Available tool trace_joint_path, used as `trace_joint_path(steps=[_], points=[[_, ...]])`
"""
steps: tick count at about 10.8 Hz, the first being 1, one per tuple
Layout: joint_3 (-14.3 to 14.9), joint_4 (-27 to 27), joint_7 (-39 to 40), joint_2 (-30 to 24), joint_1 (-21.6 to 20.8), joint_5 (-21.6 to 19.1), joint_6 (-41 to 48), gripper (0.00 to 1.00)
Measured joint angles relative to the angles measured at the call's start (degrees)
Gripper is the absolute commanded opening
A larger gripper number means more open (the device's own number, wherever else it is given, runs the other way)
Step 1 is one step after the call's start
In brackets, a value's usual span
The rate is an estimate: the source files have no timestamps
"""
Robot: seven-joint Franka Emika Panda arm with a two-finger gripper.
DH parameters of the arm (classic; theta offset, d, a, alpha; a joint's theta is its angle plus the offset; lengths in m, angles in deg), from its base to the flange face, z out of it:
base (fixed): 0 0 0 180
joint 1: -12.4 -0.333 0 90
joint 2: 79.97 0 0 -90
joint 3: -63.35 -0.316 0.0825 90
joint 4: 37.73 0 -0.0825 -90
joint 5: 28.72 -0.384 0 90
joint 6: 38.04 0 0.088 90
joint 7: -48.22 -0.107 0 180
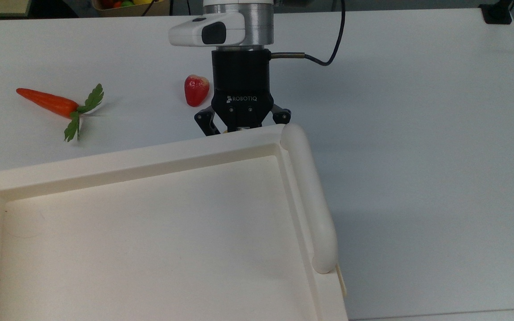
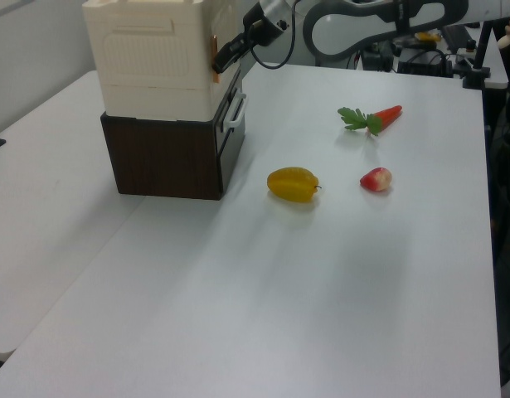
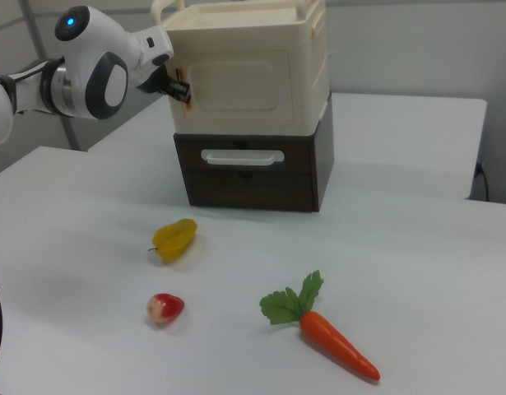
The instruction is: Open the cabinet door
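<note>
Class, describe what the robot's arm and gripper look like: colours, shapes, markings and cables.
The gripper is black, with jointed linkage fingers and white ROBOTIQ lettering on its body. Above it sit a ribbed silver cylinder and a white rounded housing with a dark oval window. A black cable loops off the wrist. In the right view the arm is white and rounded, with grey joints and a blue light.

In front of the cabinet (image 3: 248, 82) the table (image 3: 417, 247) lies open, broken by a yellow starfruit (image 3: 175, 239) nearest its dark drawer base (image 3: 244, 177), a small red fruit (image 3: 164, 307) farther out, and a toy carrot (image 3: 331, 341) well apart from both.
</note>
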Motion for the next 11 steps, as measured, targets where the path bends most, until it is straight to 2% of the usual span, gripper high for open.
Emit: trace_joint_path(steps=[5,11], points=[[0.0,-0.2,0.0,-0.5,0.0,-0.1,2.5,0.00],[0.4,-0.8,6.0,-5.8,2.6,-6.3,22.8,0.00]])
